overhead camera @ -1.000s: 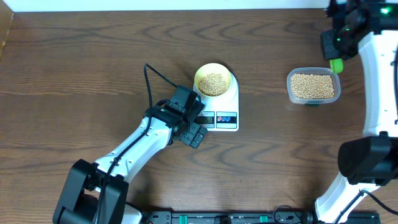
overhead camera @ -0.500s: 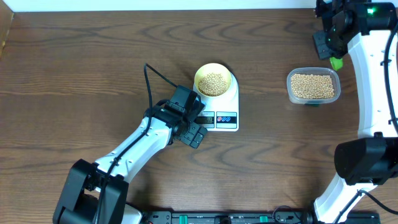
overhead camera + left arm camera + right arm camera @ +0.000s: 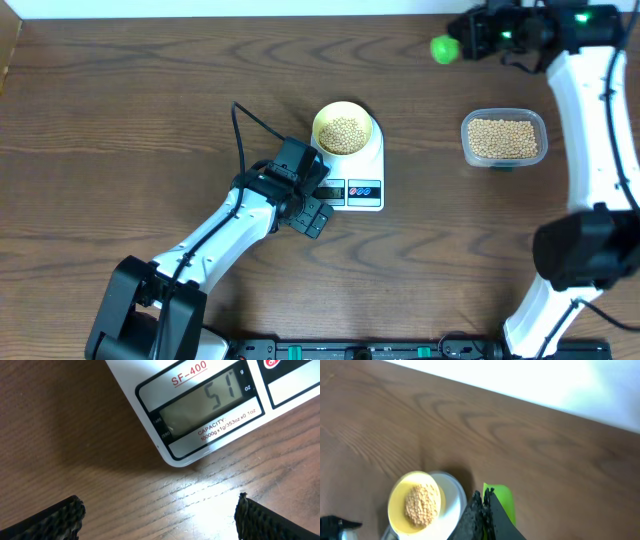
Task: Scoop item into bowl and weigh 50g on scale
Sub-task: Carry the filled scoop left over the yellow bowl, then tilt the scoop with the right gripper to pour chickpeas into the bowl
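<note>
A small round pale yellow bowl (image 3: 325, 120) sits on the back half of a white flat rectangular digital scale (image 3: 375, 160), near the middle of the brown wooden surface (image 3: 150, 90). A heap of small round tan beans (image 3: 343, 133) lies in the bowl's middle. The scale's grey display (image 3: 205, 402) reads 51, with a g mark beside it. The left jaws are spread wide, low over the surface just off the scale's front left corner, and their black textured fingertips (image 3: 57, 516) are clear of it. To the right, well apart from the scale, a clear rounded-rectangular plastic tub (image 3: 465, 138) holds more beans. The right jaws, pressed together, pinch a bright green plastic scoop (image 3: 443, 48) near the surface's far edge, beyond the tub and to its left.
</note>
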Robot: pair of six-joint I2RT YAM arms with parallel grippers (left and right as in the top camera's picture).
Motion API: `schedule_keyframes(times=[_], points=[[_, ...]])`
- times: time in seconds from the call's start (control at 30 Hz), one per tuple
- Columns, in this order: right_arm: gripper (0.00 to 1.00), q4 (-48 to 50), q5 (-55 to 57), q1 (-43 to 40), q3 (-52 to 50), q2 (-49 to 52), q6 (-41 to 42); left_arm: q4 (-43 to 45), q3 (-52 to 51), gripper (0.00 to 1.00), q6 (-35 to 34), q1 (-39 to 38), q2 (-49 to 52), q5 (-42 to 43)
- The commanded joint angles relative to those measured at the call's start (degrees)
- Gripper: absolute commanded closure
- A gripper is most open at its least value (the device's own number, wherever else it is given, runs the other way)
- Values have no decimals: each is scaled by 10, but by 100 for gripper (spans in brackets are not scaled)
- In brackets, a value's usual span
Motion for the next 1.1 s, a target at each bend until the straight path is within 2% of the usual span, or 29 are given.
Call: schedule_keyframes(times=[0.0, 0.17, 0.43, 0.7, 1.07], points=[[99, 39, -70, 30, -13, 50, -26, -2, -2, 2, 5, 3, 4, -1], [99, 96, -104, 75, -13, 88, -75, -2, -2, 2, 5, 3, 4, -1], [99, 51, -105, 131, -14, 101, -201, -2, -2, 2, 5, 3, 4, -1], [99, 29, -104, 148, -19, 101, -201, -2, -2, 2, 5, 3, 4, -1], [99, 23, -104, 167, -87, 101, -201, -4, -2, 2, 5, 3, 4, -1]])
